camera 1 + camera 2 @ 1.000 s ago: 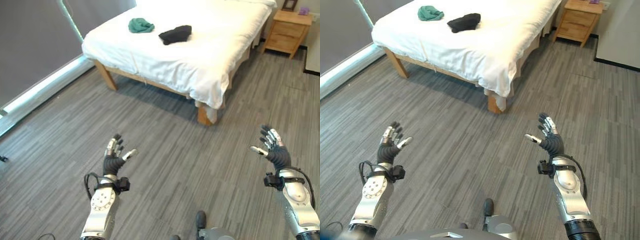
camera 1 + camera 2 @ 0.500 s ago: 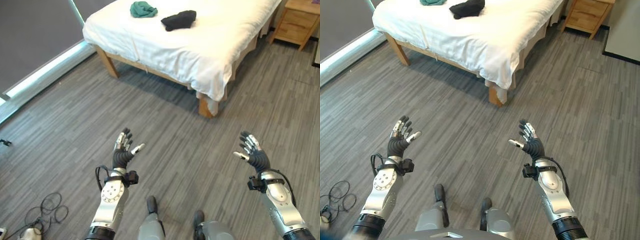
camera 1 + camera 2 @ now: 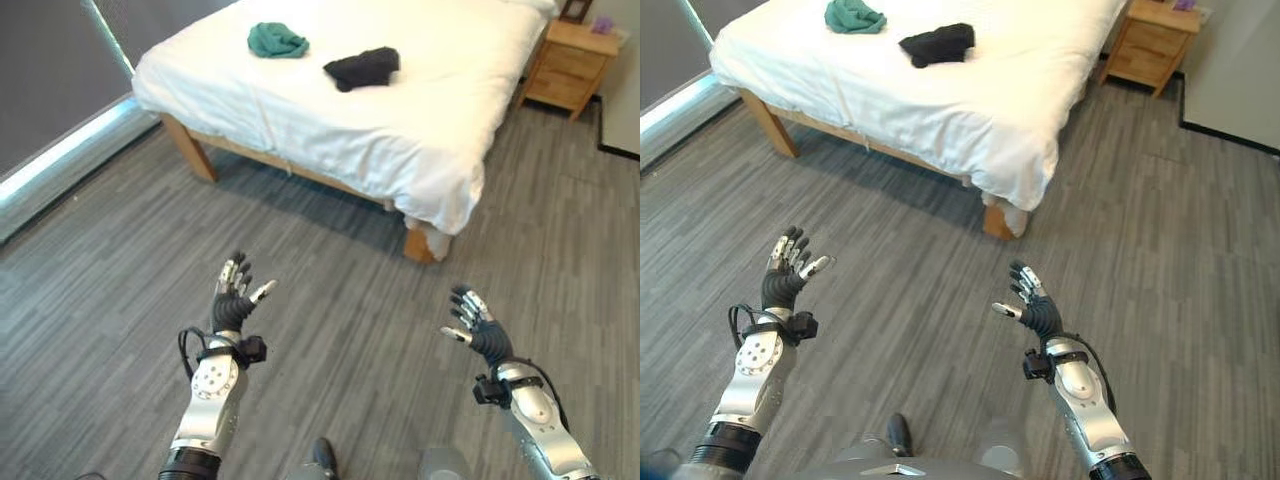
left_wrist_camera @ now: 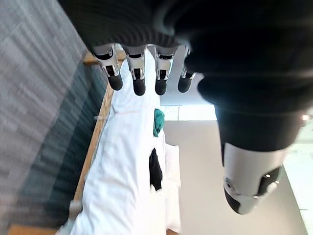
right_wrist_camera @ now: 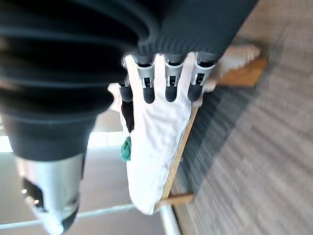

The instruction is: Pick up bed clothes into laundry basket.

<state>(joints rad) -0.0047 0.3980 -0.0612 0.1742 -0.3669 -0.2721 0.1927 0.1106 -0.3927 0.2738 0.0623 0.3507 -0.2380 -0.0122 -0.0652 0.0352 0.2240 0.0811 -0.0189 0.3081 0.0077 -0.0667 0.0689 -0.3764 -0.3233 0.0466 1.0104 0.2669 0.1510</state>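
green cloth [image 3: 277, 40] and black cloth [image 3: 362, 68] lie on the bed [image 3: 430, 120], well ahead at twelve o'clock; left robot hand [image 3: 234, 298] nearer green, right robot hand [image 3: 473, 327] nearer black, both splayed, empty.

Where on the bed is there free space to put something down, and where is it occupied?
The bed is mostly bare: the white sheet is free from the black garment toward the nightstand side and down to the near edge. The occupied part is the far side, where the green garment lies beside the black one, apart from it.
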